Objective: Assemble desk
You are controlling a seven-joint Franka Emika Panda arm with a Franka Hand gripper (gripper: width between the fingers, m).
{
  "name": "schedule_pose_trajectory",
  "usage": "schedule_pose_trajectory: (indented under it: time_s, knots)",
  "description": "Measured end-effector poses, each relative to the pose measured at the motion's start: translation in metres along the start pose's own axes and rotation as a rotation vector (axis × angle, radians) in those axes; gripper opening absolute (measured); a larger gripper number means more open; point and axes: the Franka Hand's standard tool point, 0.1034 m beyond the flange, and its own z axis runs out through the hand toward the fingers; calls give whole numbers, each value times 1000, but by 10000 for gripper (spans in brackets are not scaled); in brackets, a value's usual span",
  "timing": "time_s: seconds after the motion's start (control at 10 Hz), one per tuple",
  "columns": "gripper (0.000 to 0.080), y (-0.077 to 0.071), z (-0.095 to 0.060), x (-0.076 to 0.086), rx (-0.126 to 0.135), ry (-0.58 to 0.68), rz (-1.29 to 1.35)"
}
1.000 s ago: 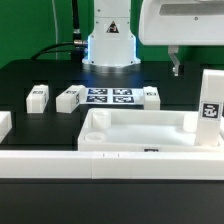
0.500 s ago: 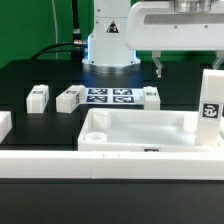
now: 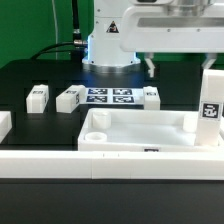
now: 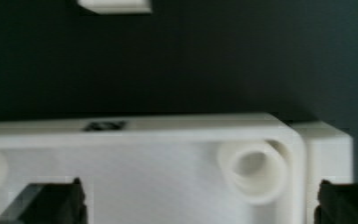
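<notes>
My jaws stand wide apart, holding nothing. My gripper (image 3: pixel 178 63) hangs above the desk slab (image 3: pixel 140 132), over its end on the exterior view's right. The slab's long axis runs parallel to my opening. Its corner socket (image 4: pixel 256 170) shows between my fingers (image 4: pixel 51 205). Beyond its far edge is dark table (image 3: pixel 30 75), with one leg (image 3: pixel 151 96) near.

Exterior view: sitting low, barely above the worktop (image 3: pixel 40 70), facing across it toward the arm's base (image 3: pixel 110 45) at upper centre of frame, middle distance. Wrist view: riding behind the claw (image 4: pixel 194 205), looking straight down, very near, blurring slightly. Shared ground: both are taking in the desk slab (image 3: pixel 140 128) with a raised corner socket (image 4: pixel 256 170), plus dark worktop beside it.
</notes>
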Motion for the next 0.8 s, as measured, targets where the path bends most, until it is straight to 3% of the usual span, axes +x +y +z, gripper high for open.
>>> schedule_pose_trajectory:
  time_s: [0.2,0.6,0.8]
  knots:
    - [648,16,9,-16,-3,-118,-23]
    - [648,18,12,-21,-19,-348,-30]
    - [648,29,23,-29,-4,-444,-69]
